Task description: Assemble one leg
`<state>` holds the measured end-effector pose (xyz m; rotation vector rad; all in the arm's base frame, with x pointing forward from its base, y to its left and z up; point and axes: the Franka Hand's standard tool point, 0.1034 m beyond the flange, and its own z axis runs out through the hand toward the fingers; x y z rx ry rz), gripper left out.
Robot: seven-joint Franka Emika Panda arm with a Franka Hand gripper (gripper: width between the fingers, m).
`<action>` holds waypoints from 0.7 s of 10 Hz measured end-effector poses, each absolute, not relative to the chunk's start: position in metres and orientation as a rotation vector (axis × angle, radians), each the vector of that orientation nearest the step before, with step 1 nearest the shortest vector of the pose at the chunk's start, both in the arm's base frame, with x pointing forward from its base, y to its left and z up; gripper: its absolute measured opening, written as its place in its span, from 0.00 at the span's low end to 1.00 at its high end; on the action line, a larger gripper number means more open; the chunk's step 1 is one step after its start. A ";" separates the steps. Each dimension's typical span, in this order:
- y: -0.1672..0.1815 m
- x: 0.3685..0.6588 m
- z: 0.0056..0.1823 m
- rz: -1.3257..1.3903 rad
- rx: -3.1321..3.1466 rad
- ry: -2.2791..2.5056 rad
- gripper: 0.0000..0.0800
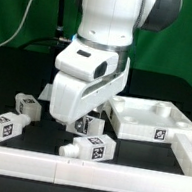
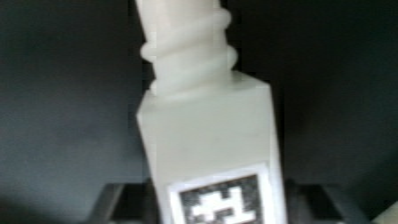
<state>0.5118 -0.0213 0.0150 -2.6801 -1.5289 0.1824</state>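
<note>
1. The hand (image 2: 217,203) looks clamped on the small white rectangular plastic leg (image 2: 210,125), with a dark finger (image 2: 128,200) on each side, though the wrist view is blurred there.
2. The leg's ridged round peg (image 2: 192,45) juts out beyond the fingers, and its black-and-white tag faces the wrist camera.
3. In the exterior view the bulky white arm (image 1: 106,25) reaches down, wrist tilted, holding the hand low over the black counter (image 1: 27,72).
4. Just beside the hand lies another white tagged block (image 1: 87,150). The large flat white tray-like piece (image 1: 155,122) sits to the exterior view's right.
</note>
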 end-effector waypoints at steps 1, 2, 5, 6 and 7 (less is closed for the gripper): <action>-0.021 0.512 0.015 0.182 -2.680 -1.529 0.35; -0.021 0.511 0.015 0.183 -2.680 -1.528 0.35; -0.049 0.468 0.033 0.179 -2.744 -1.459 0.35; -0.056 0.451 0.039 0.196 -2.763 -1.419 0.35; -0.060 0.440 0.043 0.201 -2.788 -1.360 0.35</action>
